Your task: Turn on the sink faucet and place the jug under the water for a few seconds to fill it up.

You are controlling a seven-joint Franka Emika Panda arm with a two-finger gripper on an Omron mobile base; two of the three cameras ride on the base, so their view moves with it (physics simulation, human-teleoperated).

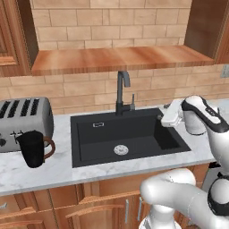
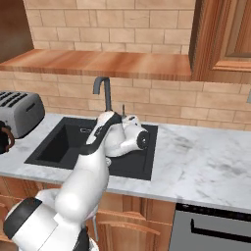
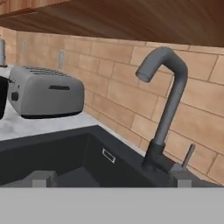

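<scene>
The dark-grey sink faucet [image 1: 122, 91] [image 3: 169, 101] stands behind the black sink [image 1: 147, 134] [image 2: 58, 145], its small side lever [image 1: 133, 99] [image 3: 189, 154] upright. No water runs from the spout. My gripper [image 1: 160, 117] [image 3: 111, 180] hovers over the sink's right rim, open and empty, aimed toward the faucet base and lever from a short distance. The black jug [image 1: 32, 149] with its brown handle stands on the counter left of the sink, in front of the toaster; a sliver of it shows at the edges of the other views.
A silver toaster [image 1: 24, 120] [image 2: 19, 112] [image 3: 46, 92] sits at the left on the white marble counter [image 2: 196, 157]. A wooden shelf [image 1: 116, 59] juts out above the faucet. Brick wall behind; cabinets flank both sides.
</scene>
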